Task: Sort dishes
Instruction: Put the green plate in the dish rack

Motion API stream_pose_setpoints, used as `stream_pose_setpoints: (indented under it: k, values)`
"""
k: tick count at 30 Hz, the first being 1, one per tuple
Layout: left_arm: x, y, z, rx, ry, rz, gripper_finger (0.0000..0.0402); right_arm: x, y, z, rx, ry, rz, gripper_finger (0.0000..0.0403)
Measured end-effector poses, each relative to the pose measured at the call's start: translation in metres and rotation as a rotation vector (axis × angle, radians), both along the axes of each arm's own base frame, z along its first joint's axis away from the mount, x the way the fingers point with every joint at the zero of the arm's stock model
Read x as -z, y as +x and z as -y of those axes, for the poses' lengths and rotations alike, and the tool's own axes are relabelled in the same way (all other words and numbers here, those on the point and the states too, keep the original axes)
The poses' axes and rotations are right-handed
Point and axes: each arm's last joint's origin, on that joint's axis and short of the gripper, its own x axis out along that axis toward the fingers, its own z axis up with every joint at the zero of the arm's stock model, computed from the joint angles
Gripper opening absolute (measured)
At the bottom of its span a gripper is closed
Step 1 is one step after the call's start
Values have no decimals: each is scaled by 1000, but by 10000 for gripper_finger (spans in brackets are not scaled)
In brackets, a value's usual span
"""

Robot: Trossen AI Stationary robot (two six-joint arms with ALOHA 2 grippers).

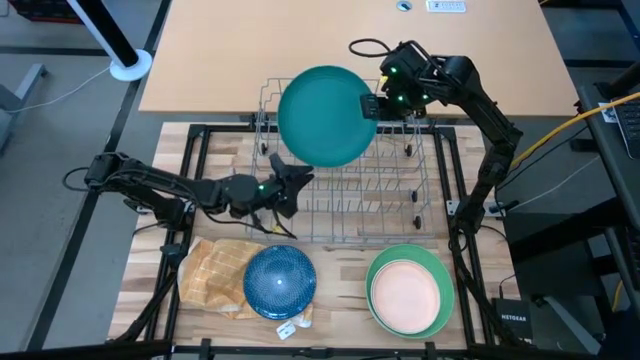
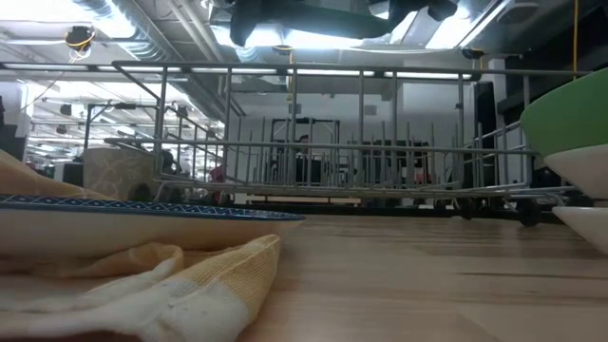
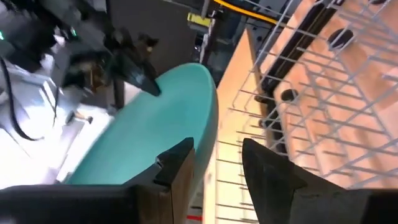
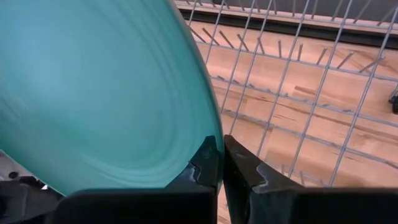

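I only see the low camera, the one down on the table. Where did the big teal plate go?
Observer: The right gripper holds the teal plate by its rim, above the wire rack.
Operator: What's the other arm doing?
Observer: The left gripper is over the rack's left edge, beside the plate, holding nothing.
Operator: What's in the green bowl?
Observer: A peach plate sits inside the green bowl.

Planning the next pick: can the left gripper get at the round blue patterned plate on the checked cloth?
Probably yes. The left gripper hangs empty by the grey wire rack, the round blue patterned plate lies uncovered nearby, and the right gripper holds the teal plate well away.
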Motion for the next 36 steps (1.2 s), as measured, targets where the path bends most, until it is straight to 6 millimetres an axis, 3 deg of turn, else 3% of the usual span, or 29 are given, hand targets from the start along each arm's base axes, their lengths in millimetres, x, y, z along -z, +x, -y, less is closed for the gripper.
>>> stream_pose_setpoints:
  k: [8,24,36]
  values:
    - [-3,-1,14,50,65,-9,129,0,0,0,1,1,1,7]
    - [-3,-1,2,-9,116,-48,129,0,3,-6,6,82,35,9]
    - [0,-2,0,-74,155,-102,129,13,33,-29,-32,144,0,8]
